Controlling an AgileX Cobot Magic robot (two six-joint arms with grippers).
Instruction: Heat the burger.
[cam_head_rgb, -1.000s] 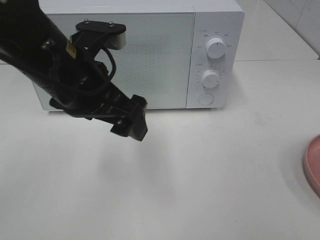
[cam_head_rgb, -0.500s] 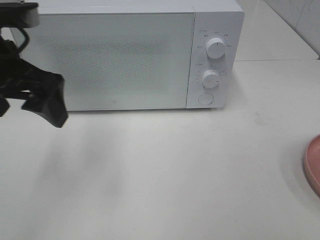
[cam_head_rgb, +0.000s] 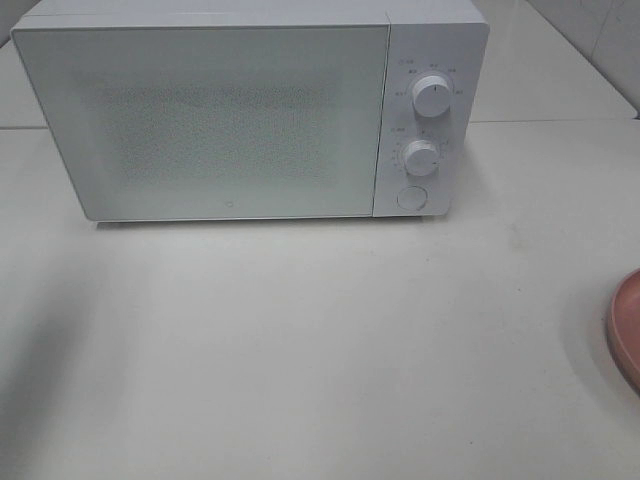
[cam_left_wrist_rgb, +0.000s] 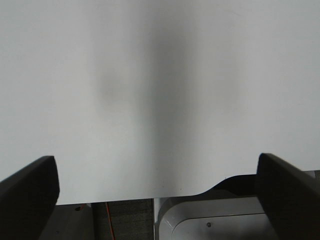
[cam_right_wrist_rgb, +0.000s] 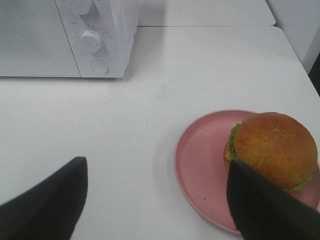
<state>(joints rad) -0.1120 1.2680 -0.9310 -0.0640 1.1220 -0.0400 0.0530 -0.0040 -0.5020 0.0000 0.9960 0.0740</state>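
The burger (cam_right_wrist_rgb: 275, 145), with a glossy brown bun and green lettuce, sits on the right part of a round pink plate (cam_right_wrist_rgb: 200, 155) in the right wrist view. My right gripper (cam_right_wrist_rgb: 157, 167) hovers above the table near the plate. It is open and empty, and one finger (cam_right_wrist_rgb: 265, 210) overlaps the burger's near side in the picture. My left gripper (cam_left_wrist_rgb: 156, 165) is wide open over bare white table, holding nothing. The white microwave (cam_head_rgb: 230, 120) stands with its door shut. Neither arm shows in the exterior high view.
Two knobs (cam_head_rgb: 432, 96) and a round button (cam_head_rgb: 411, 197) are on the microwave's right panel. Only the rim of the plate (cam_head_rgb: 628, 325) shows at the right edge of the high view. The table's edge (cam_left_wrist_rgb: 125, 202) lies under the left gripper.
The left arm has swung from in front of the microwave door to the left and out of the exterior high view.
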